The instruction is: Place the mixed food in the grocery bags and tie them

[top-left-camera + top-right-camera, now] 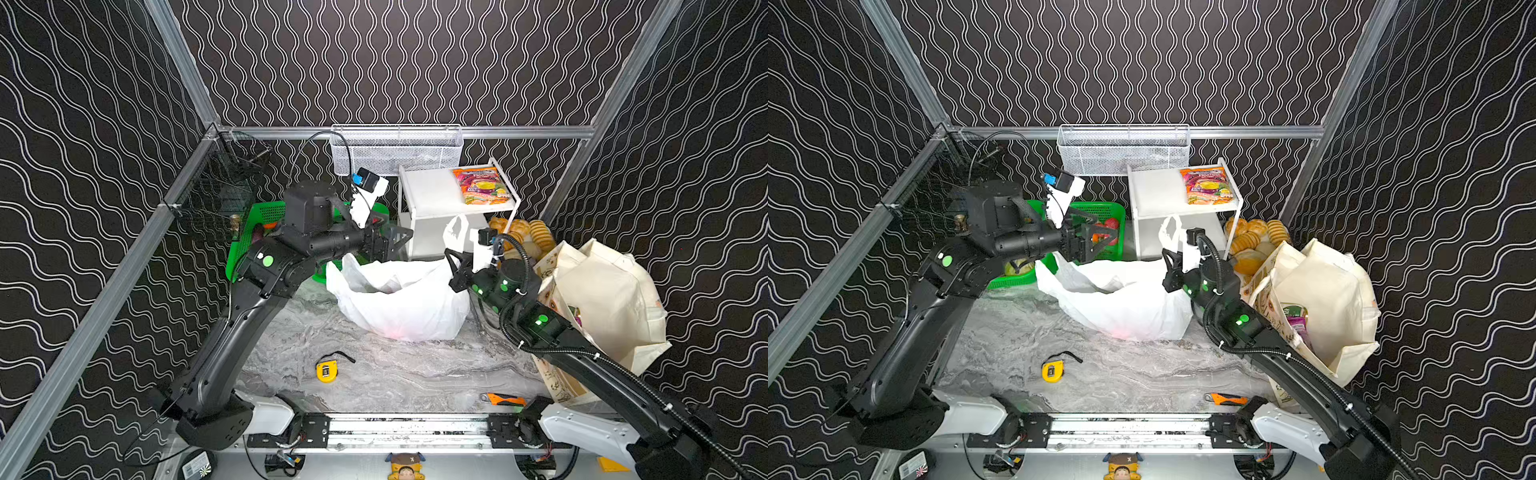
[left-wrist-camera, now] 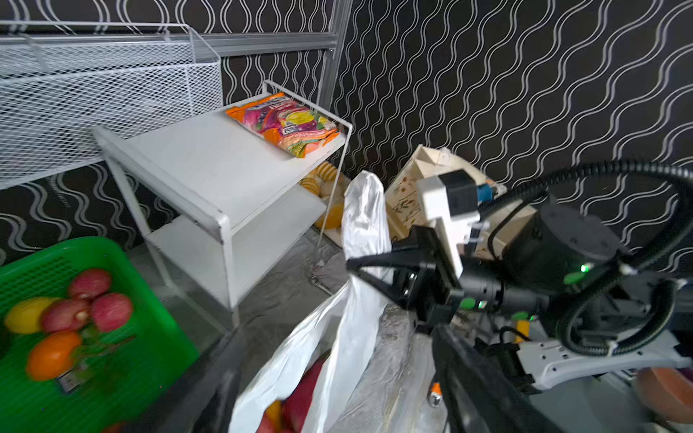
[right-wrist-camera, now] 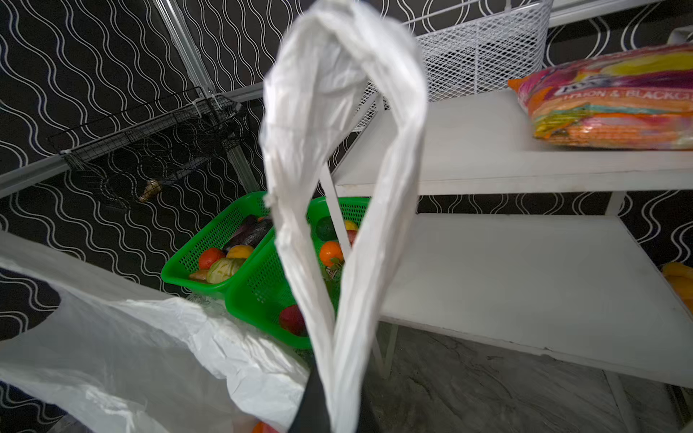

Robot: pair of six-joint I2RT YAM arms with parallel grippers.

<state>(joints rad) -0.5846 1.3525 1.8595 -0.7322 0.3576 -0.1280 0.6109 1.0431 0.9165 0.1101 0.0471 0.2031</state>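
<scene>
**A:** What have the right fingers [image 2: 390, 255] got?

**B:** They are pinched shut on one handle loop [image 3: 292, 168] of the white plastic bag [image 1: 407, 307]. The grip is low on the loop, so the rest stands above them as a limp, twisted strap.

**A:** And the left fingers [image 2: 217, 386]?

**B:** They are spread wide with nothing in them, hovering over the bag's far-left rim.

**A:** Where does the bag sit?

**B:** It is slumped on the middle of the surface [image 1: 374, 374], between the two arms, with its mouth sagging open. The left wrist view shows red and orange toy fruit [image 2: 300, 397] inside it.

**A:** How would you expect it to handle?

**B:** I'd judge it very light, soft and slick. It is thin film that crumples, slides between smooth fingers and could tear under a sharp tug. The fruit should weigh the bottom down, so a gentle pull should draw a handle taut rather than lift the whole bag.

**A:** Where is the best place to take hold?

**B:** On the handles, gathered into a rope and gripped near their base. The second handle on the left side looks like the one the free fingers need before any knot.

**A:** What lies further out?

**B:** The green baskets [image 3: 262, 292] at the far left hold more fruit. A snack packet [image 1: 482, 185] lies on the white shelf [image 1: 432, 195] at the far side. The cream tote [image 1: 602, 299] stands at the right, open, with goods inside. Its cloth looks floppy but grippier than the film.
</scene>
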